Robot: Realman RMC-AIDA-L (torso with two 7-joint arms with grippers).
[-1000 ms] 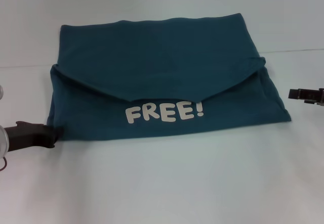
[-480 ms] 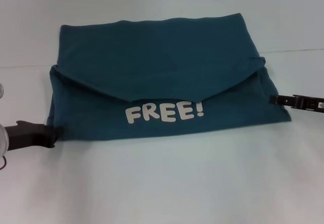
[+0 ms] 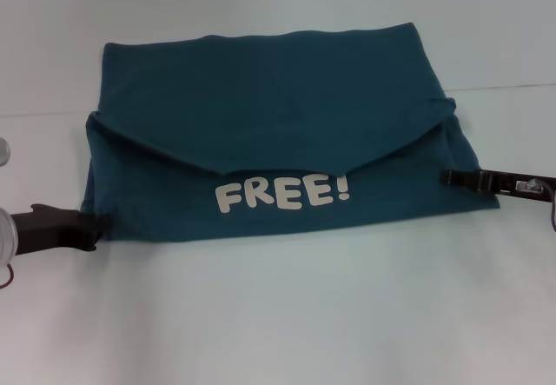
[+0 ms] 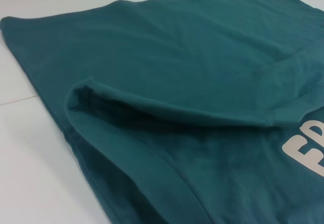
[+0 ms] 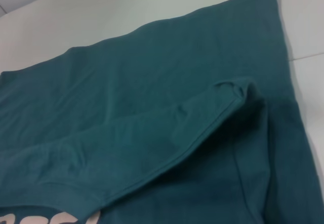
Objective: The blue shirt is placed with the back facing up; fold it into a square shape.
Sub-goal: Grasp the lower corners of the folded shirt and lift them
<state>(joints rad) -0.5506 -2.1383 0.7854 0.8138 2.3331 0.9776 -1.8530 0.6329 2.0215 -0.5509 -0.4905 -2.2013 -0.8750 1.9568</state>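
Note:
The blue shirt (image 3: 278,116) lies folded on the white table, its upper flap turned down to a shallow point above the cream "FREE!" lettering (image 3: 282,194). My left gripper (image 3: 94,229) sits low at the shirt's near left corner, its tip touching the fabric edge. From the right side, my right gripper (image 3: 450,176) reaches in over the shirt's right edge. The left wrist view shows the shirt (image 4: 192,72) up close with its folded sleeve hem; the right wrist view shows the shirt (image 5: 126,113) and the flap's edge.
The white table (image 3: 287,315) extends in front of the shirt and to both sides. A faint seam line crosses the table behind the shirt's right side. Nothing else lies on it.
My right gripper has moved leftward from off the shirt's right side until its tip lies over the right edge. The left gripper has hardly moved.

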